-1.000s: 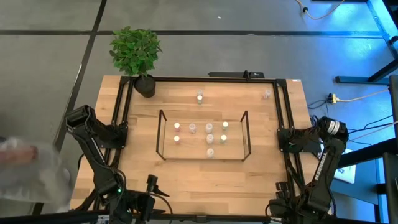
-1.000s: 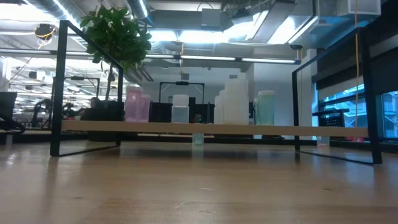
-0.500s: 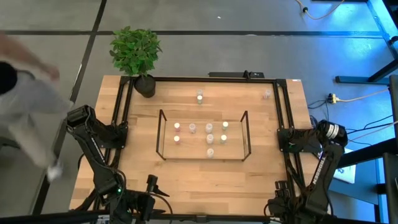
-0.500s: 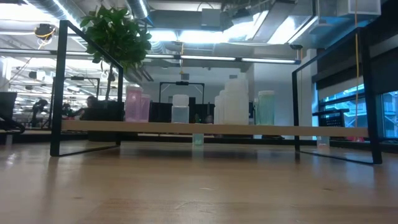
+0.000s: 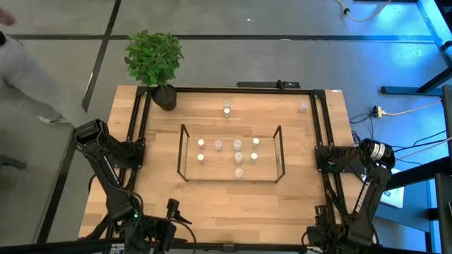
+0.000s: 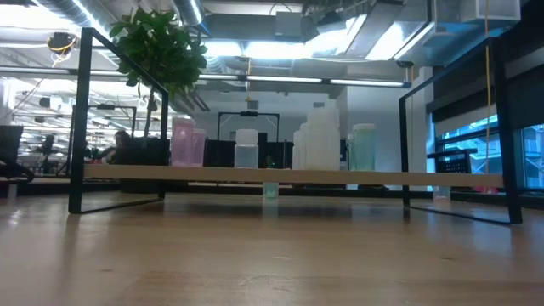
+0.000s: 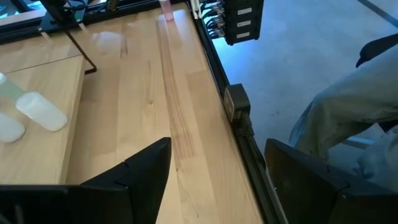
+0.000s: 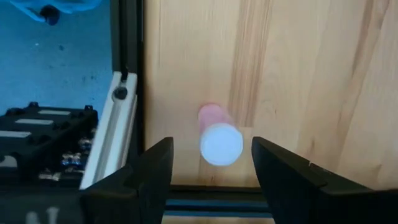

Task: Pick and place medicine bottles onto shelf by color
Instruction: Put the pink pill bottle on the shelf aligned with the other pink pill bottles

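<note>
The shelf (image 5: 229,152), black rods over a pale board, stands mid-table with several small bottles upright on the board (image 6: 246,149). Two more bottles stand on the table beyond it, one pale (image 5: 227,109) and one pinkish (image 5: 303,107). A pink bottle with a white cap (image 8: 219,140) stands upright on the table by the right frame rail. My right gripper (image 8: 211,149) points down over it, open, one finger on each side with a gap to each. My left gripper (image 7: 217,149) is open with nothing between its fingers at the table's left side (image 5: 134,152).
A black frame (image 5: 316,127) runs around the table. A potted plant (image 5: 155,60) stands at the far left corner. A person (image 5: 21,70) is on the floor beyond the table's left side and another shows in the left wrist view (image 7: 348,112).
My right gripper has sunk slightly toward the pink bottle, still open. The person beside the table's left edge has moved away toward the far left. The bottles and the shelf have stayed in place.
</note>
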`<control>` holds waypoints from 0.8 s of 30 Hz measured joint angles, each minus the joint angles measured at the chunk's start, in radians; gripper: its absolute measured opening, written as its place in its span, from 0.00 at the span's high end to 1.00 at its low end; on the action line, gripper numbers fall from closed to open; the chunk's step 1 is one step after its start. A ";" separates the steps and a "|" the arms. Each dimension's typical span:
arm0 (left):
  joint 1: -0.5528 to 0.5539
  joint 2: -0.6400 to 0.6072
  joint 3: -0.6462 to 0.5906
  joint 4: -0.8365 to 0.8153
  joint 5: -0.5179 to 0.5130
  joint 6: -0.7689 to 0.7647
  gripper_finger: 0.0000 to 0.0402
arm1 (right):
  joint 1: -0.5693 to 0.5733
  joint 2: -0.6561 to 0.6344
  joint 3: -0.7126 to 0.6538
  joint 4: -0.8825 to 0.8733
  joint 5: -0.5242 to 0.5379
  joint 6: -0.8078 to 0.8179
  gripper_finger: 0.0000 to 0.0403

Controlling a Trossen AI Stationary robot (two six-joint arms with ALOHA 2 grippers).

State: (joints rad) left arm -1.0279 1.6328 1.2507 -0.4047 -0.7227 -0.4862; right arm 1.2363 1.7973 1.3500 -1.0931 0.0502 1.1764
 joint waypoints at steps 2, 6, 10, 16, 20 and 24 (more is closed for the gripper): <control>0.000 0.000 0.000 0.000 0.001 0.000 0.37 | 0.003 0.000 -0.012 0.006 0.000 0.001 0.45; 0.000 0.000 0.000 0.000 0.002 0.000 0.37 | 0.002 0.000 -0.031 0.015 0.000 0.000 0.45; 0.000 0.000 0.000 0.000 0.002 0.000 0.37 | 0.003 0.000 -0.059 0.038 0.000 0.000 0.45; 0.000 0.000 0.000 0.002 0.003 0.000 0.37 | 0.003 0.000 -0.090 0.069 0.000 0.000 0.45; 0.000 0.000 0.000 0.002 0.003 0.000 0.37 | 0.004 0.000 -0.131 0.128 -0.001 0.000 0.45; 0.000 0.000 0.000 0.002 0.003 0.000 0.37 | 0.004 0.000 -0.167 0.190 -0.009 0.006 0.45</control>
State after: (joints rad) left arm -1.0279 1.6325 1.2507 -0.4030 -0.7197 -0.4862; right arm 1.2404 1.7973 1.1834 -0.9035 0.0414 1.1819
